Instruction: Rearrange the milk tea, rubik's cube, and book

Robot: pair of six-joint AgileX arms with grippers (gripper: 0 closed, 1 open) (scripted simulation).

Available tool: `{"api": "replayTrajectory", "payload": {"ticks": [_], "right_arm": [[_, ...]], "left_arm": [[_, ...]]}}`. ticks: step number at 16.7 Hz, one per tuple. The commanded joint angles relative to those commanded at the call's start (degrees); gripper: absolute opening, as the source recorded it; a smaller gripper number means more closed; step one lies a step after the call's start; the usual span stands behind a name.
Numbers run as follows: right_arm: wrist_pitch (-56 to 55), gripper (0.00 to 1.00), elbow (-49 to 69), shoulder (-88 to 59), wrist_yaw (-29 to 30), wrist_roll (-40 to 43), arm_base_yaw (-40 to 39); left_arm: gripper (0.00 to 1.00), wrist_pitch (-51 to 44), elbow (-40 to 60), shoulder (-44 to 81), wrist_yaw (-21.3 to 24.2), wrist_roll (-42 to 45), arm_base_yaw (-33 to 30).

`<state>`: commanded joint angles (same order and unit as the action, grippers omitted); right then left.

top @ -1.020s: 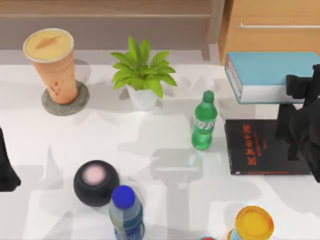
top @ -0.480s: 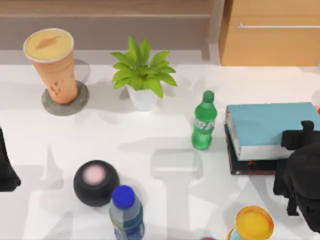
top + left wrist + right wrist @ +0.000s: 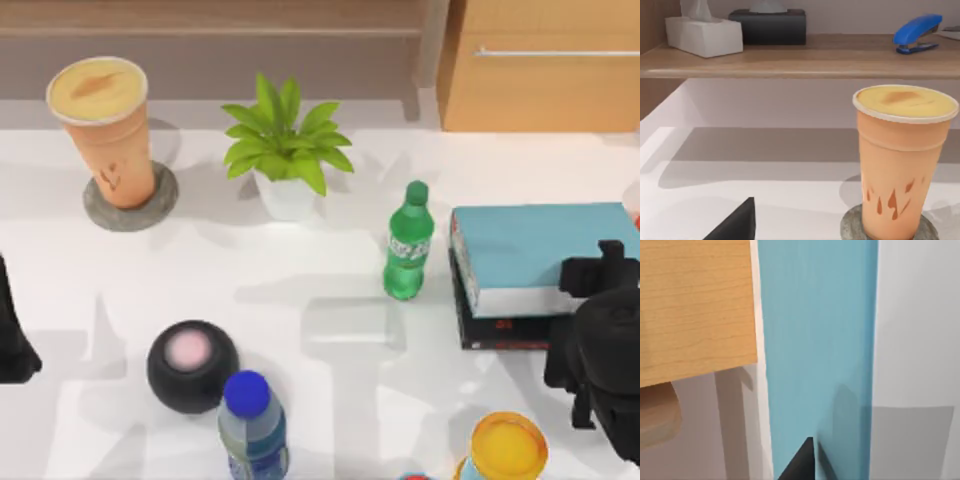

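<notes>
The light-blue book [image 3: 545, 245] lies flat on a thin black book [image 3: 500, 328] at the right side of the surface [image 3: 330, 330], beside a green bottle [image 3: 407, 245]. The right gripper [image 3: 600, 300] sits at the book's near right edge, touching or just over it; whether its fingers are spread or pinching cannot be told. A clean finish likely means letting go squarely and lifting straight off, leaving the stack aligned. The left arm is parked at the surface's left edge.
</notes>
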<state>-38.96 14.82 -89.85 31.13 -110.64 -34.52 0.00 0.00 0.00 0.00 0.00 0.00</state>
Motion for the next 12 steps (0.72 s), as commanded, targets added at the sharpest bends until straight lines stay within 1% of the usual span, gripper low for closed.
{"api": "replayTrajectory", "payload": {"ticks": [1,12], "right_arm": [[0.0,0.0,0.0,0.0,0.0,0.0,0.0],[0.0,0.83,0.0,0.0,0.0,0.0,0.0]], "left_arm": [[1.0,0.0,0.0,0.0,0.0,0.0,0.0],[1.0,0.0,0.0,0.0,0.0,0.0,0.0]]}}
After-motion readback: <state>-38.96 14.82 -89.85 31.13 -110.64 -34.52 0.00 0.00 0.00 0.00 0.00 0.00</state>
